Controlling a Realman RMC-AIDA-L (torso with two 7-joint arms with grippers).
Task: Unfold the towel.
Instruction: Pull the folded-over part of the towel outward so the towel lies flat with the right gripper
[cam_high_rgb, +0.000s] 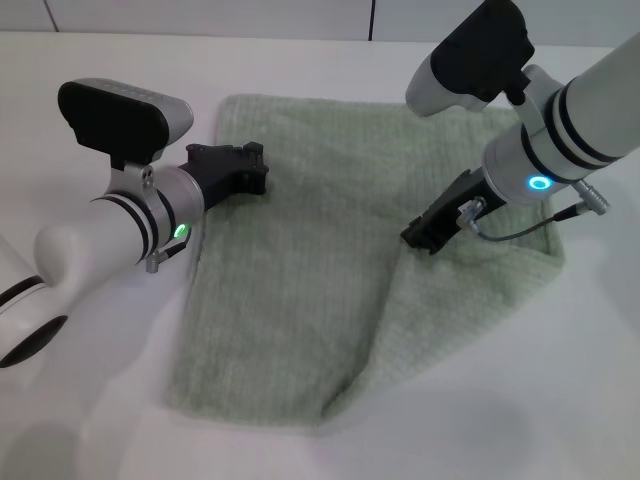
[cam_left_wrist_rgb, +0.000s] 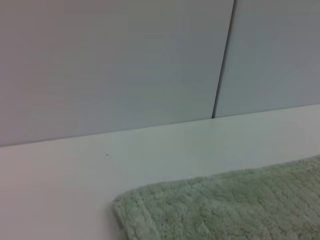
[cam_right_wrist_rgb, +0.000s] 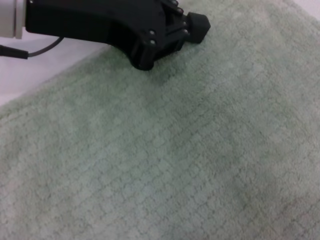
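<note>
The pale sage-green towel (cam_high_rgb: 300, 260) lies on the white table (cam_high_rgb: 520, 410). Its right side is doubled over, and the flap's edge runs diagonally from the middle down to the front edge. My left gripper (cam_high_rgb: 250, 168) is low over the towel's far left part, next to its left hem. It also shows in the right wrist view (cam_right_wrist_rgb: 192, 25), resting above the cloth (cam_right_wrist_rgb: 175, 150). My right gripper (cam_high_rgb: 420, 238) is down at the upper end of the flap's diagonal edge. The left wrist view shows only the towel's far corner (cam_left_wrist_rgb: 225, 205).
Bare white table surrounds the towel on all sides. A grey panelled wall (cam_left_wrist_rgb: 100, 65) rises behind the table's far edge. A thin cable (cam_high_rgb: 520, 232) loops off my right wrist above the towel's right part.
</note>
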